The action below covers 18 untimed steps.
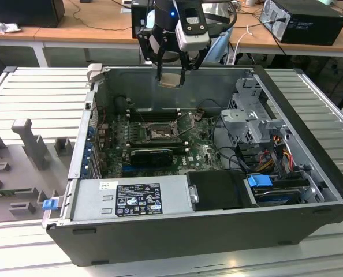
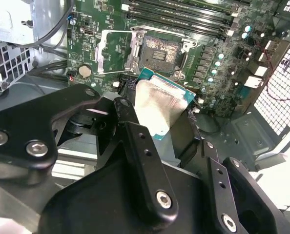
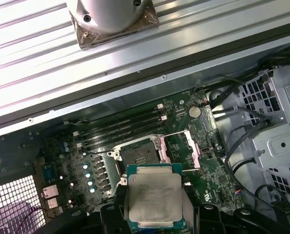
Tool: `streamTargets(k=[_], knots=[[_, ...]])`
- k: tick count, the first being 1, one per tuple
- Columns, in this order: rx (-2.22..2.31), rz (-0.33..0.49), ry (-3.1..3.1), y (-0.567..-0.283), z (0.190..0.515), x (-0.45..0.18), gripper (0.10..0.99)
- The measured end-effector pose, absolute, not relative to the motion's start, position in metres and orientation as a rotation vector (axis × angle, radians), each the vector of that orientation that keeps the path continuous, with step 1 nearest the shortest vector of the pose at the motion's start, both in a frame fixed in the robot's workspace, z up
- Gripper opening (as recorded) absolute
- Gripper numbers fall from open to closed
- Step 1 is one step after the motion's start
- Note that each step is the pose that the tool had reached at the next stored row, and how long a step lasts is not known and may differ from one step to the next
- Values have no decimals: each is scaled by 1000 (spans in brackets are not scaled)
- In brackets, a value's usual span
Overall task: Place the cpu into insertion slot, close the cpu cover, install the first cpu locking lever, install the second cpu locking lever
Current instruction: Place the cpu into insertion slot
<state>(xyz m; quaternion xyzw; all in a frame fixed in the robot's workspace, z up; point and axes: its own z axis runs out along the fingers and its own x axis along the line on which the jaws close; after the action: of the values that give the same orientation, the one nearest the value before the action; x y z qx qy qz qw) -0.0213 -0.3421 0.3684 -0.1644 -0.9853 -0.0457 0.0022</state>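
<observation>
Holding one cpu [image 3: 155,197] over the open case, jaws shut on it.
The jaws grip two opposite edges of the chip, and its pale metal top shows between them in both wrist views. It hangs well above the one insertion slot [image 3: 137,155], which lies bare on the green motherboard [image 3: 218,183]. One cpu cover [image 3: 160,148] is swung open just beside the slot. One computer case [image 1: 177,231] surrounds the slot and rests on the slatted table [image 1: 38,86].

- cpu [image 3: 155,197]: pale silver-grey top, teal-green edge.
- insertion slot [image 3: 137,155]: dark centre, grey metal rim.
- cpu cover [image 3: 163,149]: silver-grey.
- motherboard [image 1: 203,147]: green.
- gripper [image 1: 171,79]: black.
- computer case [image 1: 217,231]: black outside, grey inside.
- table [image 1: 38,86]: pale grey, ribbed stripes.
</observation>
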Motion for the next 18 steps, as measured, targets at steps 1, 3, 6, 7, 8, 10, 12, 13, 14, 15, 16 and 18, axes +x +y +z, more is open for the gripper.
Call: streamTargets(k=[1,3,6,7,8,10,12,13,14,15,16,18], knots=[[-521,-143,-3090,-342,368,-21,529],[-549,-143,-3086,-342,368,-21,529],[-626,-143,-3074,-342,368,-21,529],[-645,-144,-3071,-342,367,-21,529],[-664,-144,-3067,-342,367,-21,529],[-686,-144,-3063,-342,366,-21,529],[-694,-144,-3062,-342,365,-21,529],[-694,-144,-3062,-342,364,-21,529],[-694,-144,-3062,-342,364,-21,529],[-694,-144,-3061,-342,364,-21,529],[-694,-144,-3061,-342,363,-21,529],[-694,-143,-3061,-342,362,-21,529]])
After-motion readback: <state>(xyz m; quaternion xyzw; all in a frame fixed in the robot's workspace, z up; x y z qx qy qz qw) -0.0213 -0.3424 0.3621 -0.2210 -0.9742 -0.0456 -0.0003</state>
